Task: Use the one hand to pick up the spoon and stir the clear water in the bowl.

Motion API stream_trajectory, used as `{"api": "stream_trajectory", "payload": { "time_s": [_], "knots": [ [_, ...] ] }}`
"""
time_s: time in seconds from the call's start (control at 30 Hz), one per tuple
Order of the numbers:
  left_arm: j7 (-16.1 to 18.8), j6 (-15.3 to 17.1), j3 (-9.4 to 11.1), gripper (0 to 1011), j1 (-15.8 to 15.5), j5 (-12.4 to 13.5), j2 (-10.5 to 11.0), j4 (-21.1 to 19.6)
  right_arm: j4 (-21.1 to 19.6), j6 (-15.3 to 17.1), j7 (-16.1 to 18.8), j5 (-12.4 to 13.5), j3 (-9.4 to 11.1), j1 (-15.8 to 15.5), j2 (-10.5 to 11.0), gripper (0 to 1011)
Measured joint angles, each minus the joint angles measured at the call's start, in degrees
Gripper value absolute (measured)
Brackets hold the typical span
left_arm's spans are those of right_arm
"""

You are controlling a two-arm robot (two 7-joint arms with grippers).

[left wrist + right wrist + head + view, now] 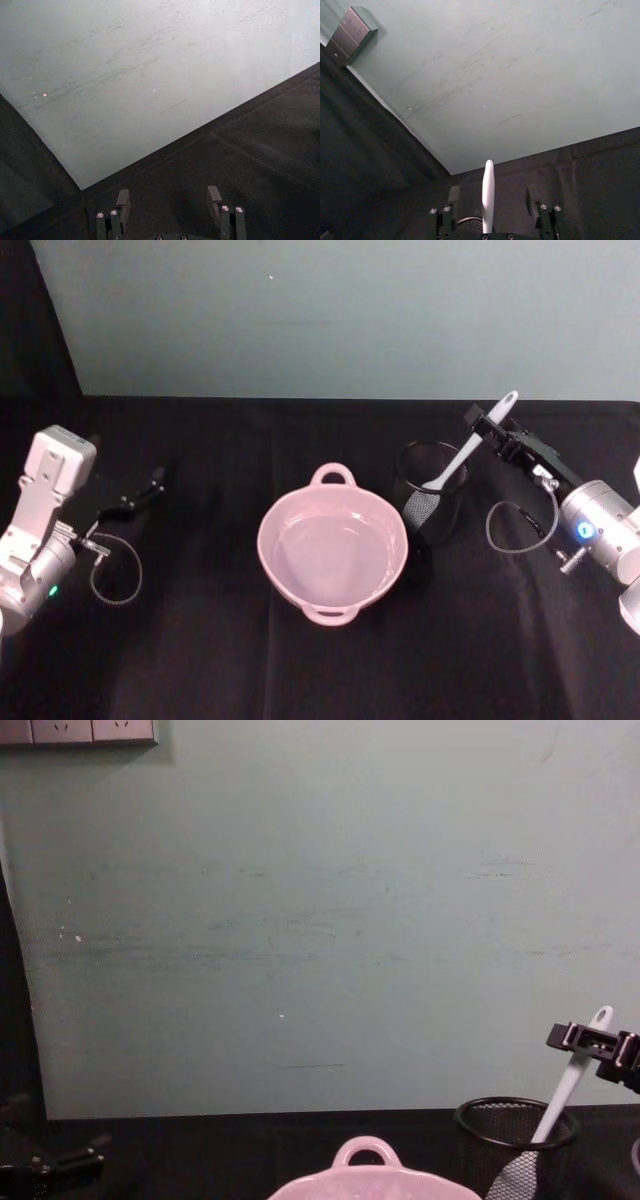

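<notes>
The pale pink bowl [290,570] sits mid-table, its loop handle toward the back wall, and its rim shows in the chest view [368,1178]. To its right stands a black mesh cup [432,505] with the white spoon [470,450] leaning in it. My right gripper [490,428] is open around the spoon's upper handle. In the right wrist view the spoon handle [488,192] stands between the two fingers [453,196] with gaps on both sides. The chest view shows the gripper [590,1042] at the spoon [565,1095] near its tip. My left gripper [150,485] rests open at the left.
A black cloth covers the table [200,660]. The pale green wall [350,310] rises close behind the cup and bowl. Cable loops [115,575] hang by each wrist. The mesh cup [515,1145] stands close beside the bowl's right rim.
</notes>
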Motion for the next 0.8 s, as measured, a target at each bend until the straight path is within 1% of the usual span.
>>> {"api": "stream_trajectory", "payload": {
  "time_s": [0.07,0.13,0.2,0.23,0.3,0.37,0.43,0.53,0.57,0.63,0.7,0.73,0.8],
  "knots": [
    [0.0,0.0,0.0,1011,0.0,0.0,0.0,0.0,0.0,0.0,0.0,0.0,0.0,0.0,0.0,811],
    [0.0,0.0,0.0,1011,0.0,0.0,0.0,0.0,0.0,0.0,0.0,0.0,0.0,0.0,0.0,734],
    [0.0,0.0,0.0,1011,0.0,0.0,0.0,0.0,0.0,0.0,0.0,0.0,0.0,0.0,0.0,679],
    [0.0,0.0,0.0,1011,0.0,0.0,0.0,0.0,-0.1,0.0,0.0,0.0,0.0,0.0,0.0,632],
    [0.0,0.0,0.0,1011,0.0,0.0,0.0,0.0,-0.1,0.0,0.0,0.0,0.1,-0.1,0.0,593],
    [0.0,0.0,0.0,1011,0.0,0.0,0.0,0.0,-0.1,0.0,0.0,0.0,0.1,-0.1,0.0,511],
    [0.0,0.0,0.0,1011,0.0,0.0,0.0,0.0,-0.1,0.0,0.0,0.0,0.1,-0.1,0.0,476],
    [0.0,0.0,0.0,1011,0.0,0.0,0.0,0.0,-0.1,0.0,0.0,0.0,0.1,-0.1,0.0,348],
    [0.0,0.0,0.0,1011,0.0,0.0,0.0,0.0,-0.1,0.0,0.0,0.0,0.1,-0.1,0.0,330],
    [0.0,0.0,0.0,1011,0.0,0.0,0.0,0.0,-0.1,0.0,0.0,0.0,0.1,-0.1,0.0,248],
    [0.0,0.0,0.0,1011,0.0,0.0,0.0,0.0,-0.1,0.0,0.0,0.0,0.1,-0.1,0.0,217],
    [0.0,0.0,0.0,1011,0.0,0.0,0.0,0.0,-0.1,0.0,0.0,0.0,0.1,-0.1,0.0,153],
    [0.0,0.0,0.0,1011,0.0,0.0,0.0,0.0,-0.1,0.0,0.0,0.0,0.1,-0.1,0.0,130]
  ]
}}
